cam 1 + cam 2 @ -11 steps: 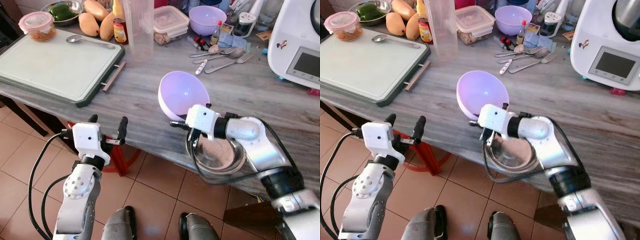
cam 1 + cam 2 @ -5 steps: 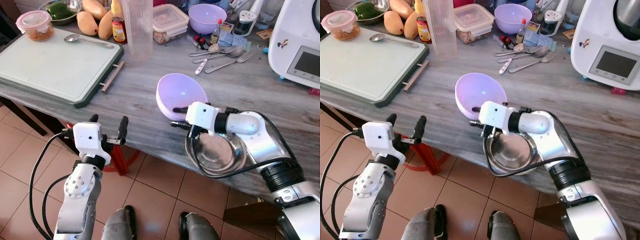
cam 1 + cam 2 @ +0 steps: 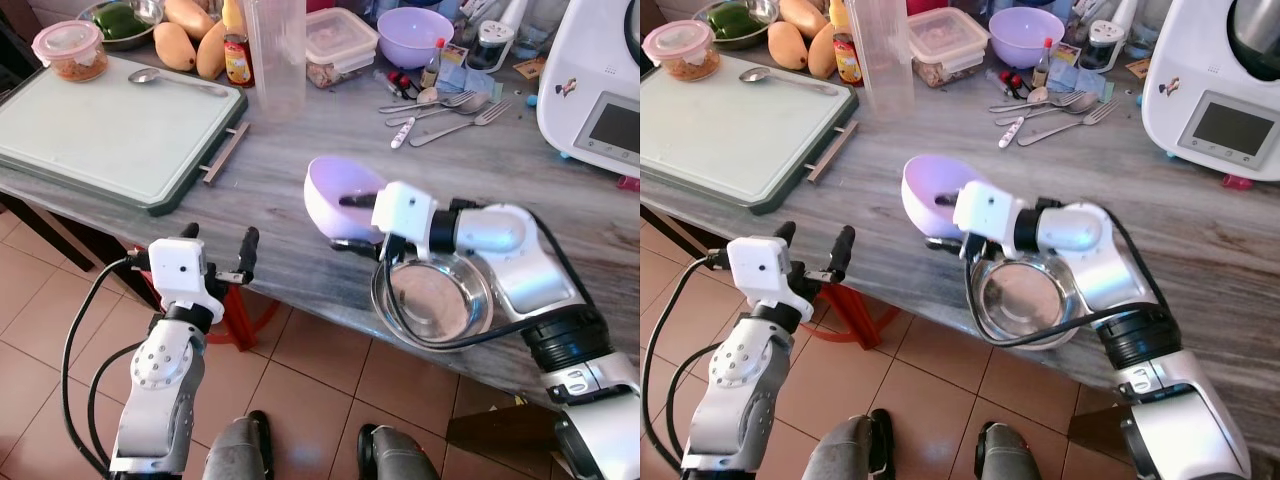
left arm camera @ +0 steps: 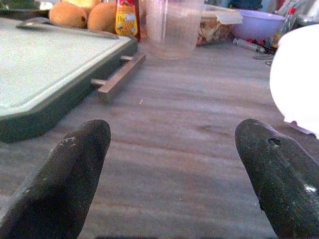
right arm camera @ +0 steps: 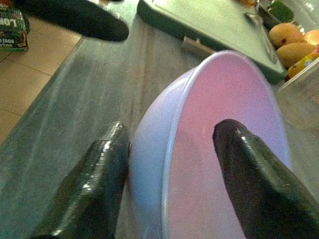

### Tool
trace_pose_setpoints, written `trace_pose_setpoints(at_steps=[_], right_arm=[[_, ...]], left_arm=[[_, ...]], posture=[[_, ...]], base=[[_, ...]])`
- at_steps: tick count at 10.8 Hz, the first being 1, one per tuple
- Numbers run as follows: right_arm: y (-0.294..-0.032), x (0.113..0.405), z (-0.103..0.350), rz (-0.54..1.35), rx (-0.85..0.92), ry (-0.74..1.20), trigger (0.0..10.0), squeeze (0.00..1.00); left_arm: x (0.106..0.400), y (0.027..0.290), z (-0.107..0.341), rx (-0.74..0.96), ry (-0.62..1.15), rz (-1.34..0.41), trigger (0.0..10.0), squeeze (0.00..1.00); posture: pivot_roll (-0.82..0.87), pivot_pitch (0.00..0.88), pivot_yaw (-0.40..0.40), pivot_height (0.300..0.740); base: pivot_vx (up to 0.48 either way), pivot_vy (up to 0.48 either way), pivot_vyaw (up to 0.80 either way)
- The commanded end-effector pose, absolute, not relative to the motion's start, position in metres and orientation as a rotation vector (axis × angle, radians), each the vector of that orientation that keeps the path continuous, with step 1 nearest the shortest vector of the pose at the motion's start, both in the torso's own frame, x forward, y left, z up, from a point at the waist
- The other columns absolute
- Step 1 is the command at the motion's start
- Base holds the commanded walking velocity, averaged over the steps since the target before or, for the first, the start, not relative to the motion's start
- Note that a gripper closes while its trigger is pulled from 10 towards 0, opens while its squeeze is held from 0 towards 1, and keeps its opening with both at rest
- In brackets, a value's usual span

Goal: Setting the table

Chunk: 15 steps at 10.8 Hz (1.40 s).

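Grey wood-grain counter (image 3: 250,190): lilac bowl (image 3: 335,195) in right gripper (image 3: 352,222) jaws; left gripper (image 3: 215,255) jaws spread, empty.

The purple bowl (image 3: 338,198) is tipped on its side in the right gripper (image 3: 350,222). One finger is inside, one outside its rim.

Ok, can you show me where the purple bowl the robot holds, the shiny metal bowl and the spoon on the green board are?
purple bowl (image 3: 335,188), left eye view, inner wall.
shiny metal bowl (image 3: 432,300), left eye view, bare inside bottom.
spoon (image 3: 150,76), left eye view, its scoop.
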State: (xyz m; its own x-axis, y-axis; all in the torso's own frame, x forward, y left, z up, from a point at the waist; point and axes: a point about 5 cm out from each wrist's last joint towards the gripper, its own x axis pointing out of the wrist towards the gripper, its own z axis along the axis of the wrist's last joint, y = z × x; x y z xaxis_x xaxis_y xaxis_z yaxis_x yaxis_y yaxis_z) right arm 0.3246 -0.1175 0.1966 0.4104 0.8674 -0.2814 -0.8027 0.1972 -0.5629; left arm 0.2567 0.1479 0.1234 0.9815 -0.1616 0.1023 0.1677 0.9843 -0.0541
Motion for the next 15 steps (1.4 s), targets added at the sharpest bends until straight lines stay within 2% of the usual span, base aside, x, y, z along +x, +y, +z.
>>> trace_pose_setpoints(at_steps=[1, 8, 11, 13, 14, 15], right_arm=[[-0.117, 0.324, 0.204, 1.184, -0.726, -0.124, 10.0, 1.00], [-0.113, 0.312, 0.184, 1.255, -0.715, -0.042, 10.0, 1.00], [-0.104, 0.312, 0.195, 1.152, -0.624, -0.145, 10.0, 1.00], [-0.099, 0.311, 0.202, 1.005, -0.500, -0.233, 10.0, 1.00], [-0.102, 0.313, 0.209, 0.832, -0.427, -0.307, 10.0, 0.37], [-0.102, 0.310, 0.207, 0.799, -0.402, -0.307, 10.0, 0.00]], left_arm=[[0.256, 0.148, 0.120, -0.053, -0.083, -0.169, 10.0, 0.00], [0.256, 0.147, 0.117, -0.052, -0.070, -0.175, 10.0, 0.00], [0.257, 0.147, 0.117, -0.053, -0.070, -0.181, 10.0, 0.00], [0.259, 0.148, 0.117, -0.048, -0.069, -0.179, 10.0, 0.00], [0.258, 0.148, 0.116, -0.052, -0.061, -0.190, 10.0, 0.00], [0.258, 0.148, 0.116, -0.054, -0.058, -0.197, 10.0, 0.00]], posture=[[-0.01, 0.172, 0.004, 0.740], [-0.01, 0.179, 0.001, 0.740], [-0.01, 0.177, 0.006, 0.740], [-0.01, 0.171, 0.005, 0.740], [-0.01, 0.167, 0.006, 0.740], [-0.01, 0.166, 0.008, 0.740]], base=[[0.000, 0.000, 0.00], [0.000, 0.000, 0.00], [0.000, 0.000, 0.00], [0.000, 0.000, 0.00], [0.000, 0.000, 0.00], [0.000, 0.000, 0.00]])
